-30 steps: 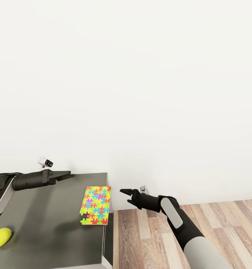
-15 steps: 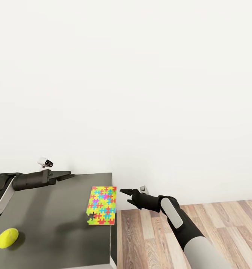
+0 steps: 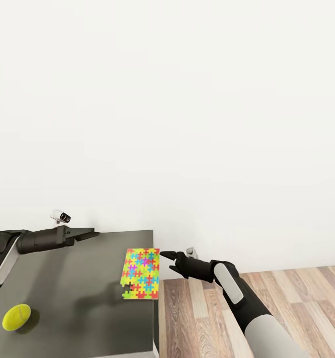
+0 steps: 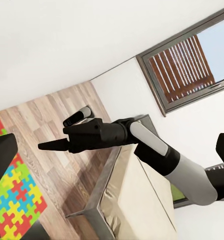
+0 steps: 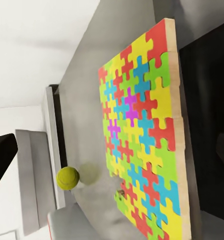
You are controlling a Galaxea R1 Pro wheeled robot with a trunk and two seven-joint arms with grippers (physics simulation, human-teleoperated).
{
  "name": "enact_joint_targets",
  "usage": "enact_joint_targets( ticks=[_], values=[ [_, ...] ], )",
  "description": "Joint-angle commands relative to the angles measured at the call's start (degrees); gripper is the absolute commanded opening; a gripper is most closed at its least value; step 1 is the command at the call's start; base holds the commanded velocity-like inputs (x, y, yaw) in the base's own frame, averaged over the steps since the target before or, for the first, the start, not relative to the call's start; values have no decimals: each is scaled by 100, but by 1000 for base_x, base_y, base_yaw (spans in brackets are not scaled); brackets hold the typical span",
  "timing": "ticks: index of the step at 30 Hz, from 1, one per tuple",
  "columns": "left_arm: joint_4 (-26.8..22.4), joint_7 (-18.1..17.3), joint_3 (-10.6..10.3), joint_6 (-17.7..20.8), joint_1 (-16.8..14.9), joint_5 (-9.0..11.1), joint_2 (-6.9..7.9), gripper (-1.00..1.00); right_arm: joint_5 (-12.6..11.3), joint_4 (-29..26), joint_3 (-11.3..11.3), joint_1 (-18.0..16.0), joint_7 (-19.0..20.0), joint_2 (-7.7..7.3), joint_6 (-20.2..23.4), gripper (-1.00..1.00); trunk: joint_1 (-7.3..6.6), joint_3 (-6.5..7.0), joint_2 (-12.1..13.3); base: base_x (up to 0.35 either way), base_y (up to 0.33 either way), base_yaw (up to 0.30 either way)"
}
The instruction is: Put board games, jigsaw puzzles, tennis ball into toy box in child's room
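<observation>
Bare dark worktop point(image 3: 73, 278) lies open between the tennis ball point(image 3: 16, 317) at 8 o'clock and the jigsaw puzzle point(image 3: 141, 274) at its 3 o'clock edge.

Plain white wall point(image 3: 187, 99); wood-plank floor point(image 3: 287, 298); slatted window point(image 4: 184, 65).

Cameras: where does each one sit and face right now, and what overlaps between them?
Head view: on the head, looking down at the dark grey side unit, both arms, left gripper.
Left wrist view: on the left arm, facing the right gripper over wood-plank floor.
Right wrist view: on the right arm, facing the flat multicolour jigsaw puzzle and small yellow-green tennis ball.
All three share the puzzle.
</observation>
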Motion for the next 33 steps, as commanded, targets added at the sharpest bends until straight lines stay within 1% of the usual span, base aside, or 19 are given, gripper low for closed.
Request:
enact_joint_targets(
  ticks=[1, 7, 15, 25, 29, 33],
  values=[
    [0, -12, -2, 60, -2, 11, 4, 100, 17, 0, -4, -4, 20, -3, 18, 100, 0, -5, -4, 0, 43, 0],
    [-2, -12, -1, 60, -2, 11, 3, 100, 17, 0, -5, -4, 20, -9, 18, 100, 0, -5, -4, 0, 20, 0],
    [-1, -12, -10, 60, -2, 11, 3, 100, 17, 0, -5, -4, 25, -17, 18, 100, 0, -5, -4, 0, 102, 0],
    [-3, -12, -4, 60, -2, 11, 3, 100, 17, 0, -36, -4, 156, -19, 18, 100, 0, -5, -4, 0, 11, 0],
    [-4, -12, -5, 60, -2, 11, 3, 100, 17, 0, -101, -4, 174, -19, 18, 100, 88, -77, -164, 0, 0, 0],
    [-1, -12, -4, 60, -2, 11, 3, 100, 17, 0, -114, -4, 177, -19, 18, 100, 176, -149, -325, 0, 0, 0]
  ],
)
